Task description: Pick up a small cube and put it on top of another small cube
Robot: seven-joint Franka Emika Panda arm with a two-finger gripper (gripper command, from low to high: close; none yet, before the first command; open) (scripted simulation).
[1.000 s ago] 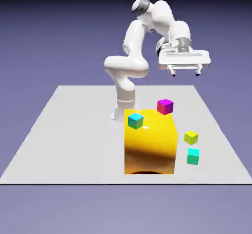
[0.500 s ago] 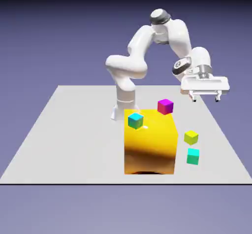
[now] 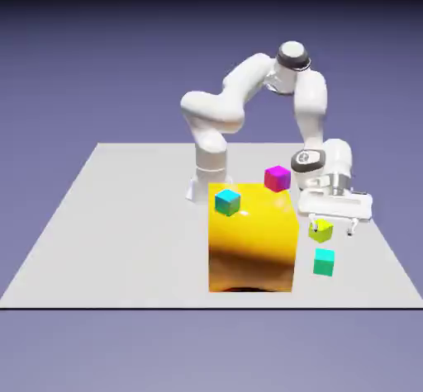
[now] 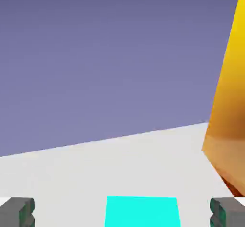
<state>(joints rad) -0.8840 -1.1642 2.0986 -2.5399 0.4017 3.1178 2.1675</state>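
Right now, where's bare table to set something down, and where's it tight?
Free: the whole stretch of table on the exterior view's left of the yellow block, and the strip in front of it. Crowded: the exterior view's right, where the open gripper hangs over the yellow-green cube and teal cube.

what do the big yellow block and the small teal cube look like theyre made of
Both are rendered, so this is only how they look. The big yellow block seems glossy, like lacquered plastic or polished metal: its front fades from bright yellow to dark orange-brown with soft highlights on top. The small teal cube seems matte plastic or painted wood: flat, even colour on each face, no shine or texture.
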